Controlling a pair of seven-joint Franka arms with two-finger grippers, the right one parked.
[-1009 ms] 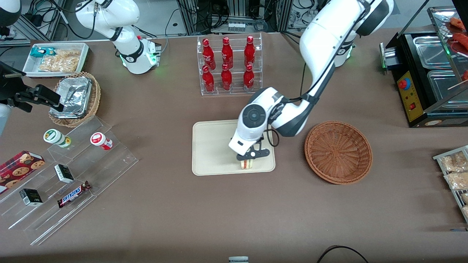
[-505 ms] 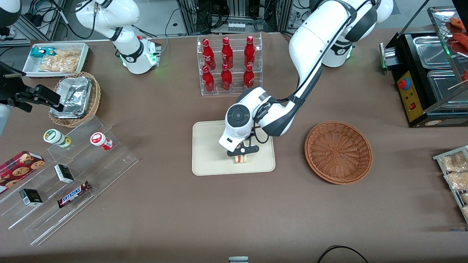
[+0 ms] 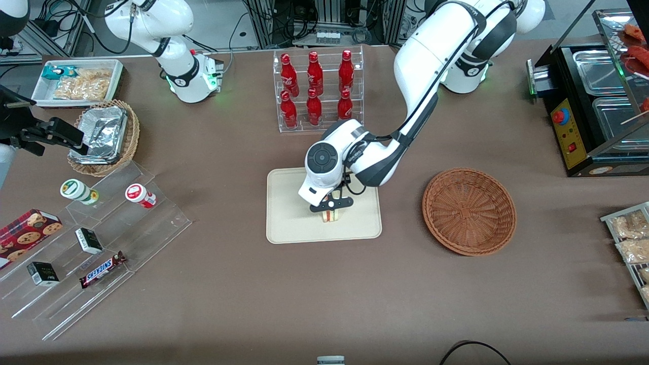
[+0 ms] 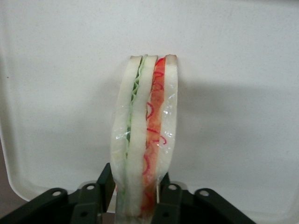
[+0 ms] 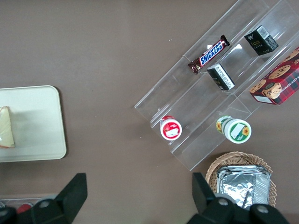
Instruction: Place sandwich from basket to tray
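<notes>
The brown tabletop (image 3: 228, 304) carries everything, and the working arm (image 3: 421, 56) reaches down over its middle, its wrist housing covering part of the 1 cream tray (image 3: 289, 223). In the right wrist view the tray (image 5: 32, 121) is cut off at the picture's edge, with only a corner of the sandwich (image 5: 5, 127) showing. Near the tray, toward the working arm's end, sits the 1 reddish-brown basket (image 3: 469, 210), with nothing in it. Farther from the front camera than the tray stands a clear rack with 6 red bottles (image 3: 317, 88). Toward the parked arm's end lie a stepped clear display (image 3: 101, 243) holding 2 round tubs, 2 small dark boxes and 1 Snickers bar (image 3: 101, 269), a red cookie box (image 3: 28, 230) cut off by the frame edge, a tan basket with foil (image 3: 104, 137) and a white bin of snacks (image 3: 78, 81). The claw (image 3: 330, 207) is over the tray, clenched on the 1 sandwich (image 3: 330, 216), which stands on edge; the front view hides its upper part under the claw. In the left wrist view the claw (image 4: 138, 191) pinches the sandwich (image 4: 145, 135) at its base, the black fingers (image 4: 107, 179) pressed on both bread faces, green and red filling showing; whether the sandwich touches the tray (image 4: 243, 70) cannot be made out
</notes>
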